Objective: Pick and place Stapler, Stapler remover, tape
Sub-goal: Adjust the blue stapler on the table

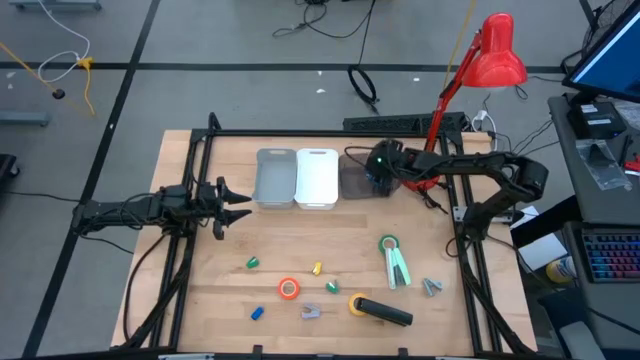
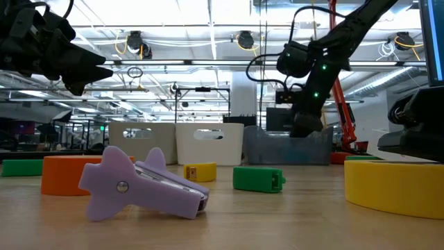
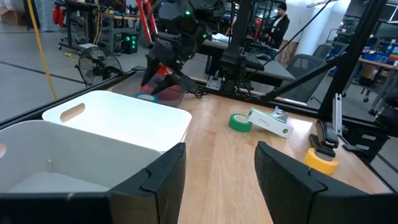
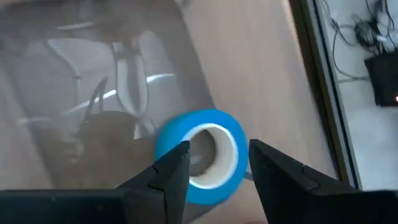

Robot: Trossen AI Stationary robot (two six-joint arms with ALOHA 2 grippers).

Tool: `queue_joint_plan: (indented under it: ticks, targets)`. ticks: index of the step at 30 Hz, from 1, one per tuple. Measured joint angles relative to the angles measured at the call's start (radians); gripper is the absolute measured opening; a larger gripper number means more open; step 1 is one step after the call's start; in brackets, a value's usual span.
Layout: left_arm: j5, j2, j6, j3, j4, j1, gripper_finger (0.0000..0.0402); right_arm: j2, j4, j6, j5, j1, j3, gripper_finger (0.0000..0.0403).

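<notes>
A blue tape roll (image 4: pixel 200 155) sits inside the clear bin (image 1: pixel 358 180), just beneath the right gripper (image 4: pixel 214 165), whose fingers stand parted around it, not clamped. It looks light, stiff and smooth-sided, best pinched across its ring wall. The left gripper (image 3: pixel 217 180) waits open beside the grey bin (image 3: pixel 112 127). No writing is readable.

Worktop: wooden surface carrying bins and loose items.

Three bins stand in a row along the worktop (image 1: pixel 200 180): grey bin (image 1: pixel 275 178), white bin (image 1: pixel 317 177), clear bin (image 1: pixel 357 180). Nearer the front edge lie the green tape (image 1: pixel 388 243), orange tape (image 1: pixel 289 288), yellow tape (image 1: pixel 357 304), a black stapler (image 1: pixel 385 312), a light-green stapler (image 1: pixel 398 268), and two purple staple removers (image 1: pixel 310 312) (image 1: pixel 431 287).
</notes>
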Motion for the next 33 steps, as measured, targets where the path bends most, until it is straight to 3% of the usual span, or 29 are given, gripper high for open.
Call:
queue_joint_plan:
  ticks: [15,26,33]
  targets:
    - [0.0,0.0,0.0,0.0,0.0,0.0,0.0191,0.0,0.045,0.005,0.0,0.183,0.0,0.015]
    - [0.0,0.0,0.001,0.0,0.0,0.0,0.0191,0.0,0.184,0.109,-0.031,0.246,0.0,0.0152]
    - [0.0,0.0,0.001,0.0,0.0,0.0,0.0191,-0.006,0.228,0.148,0.02,0.252,0.006,0.0153]
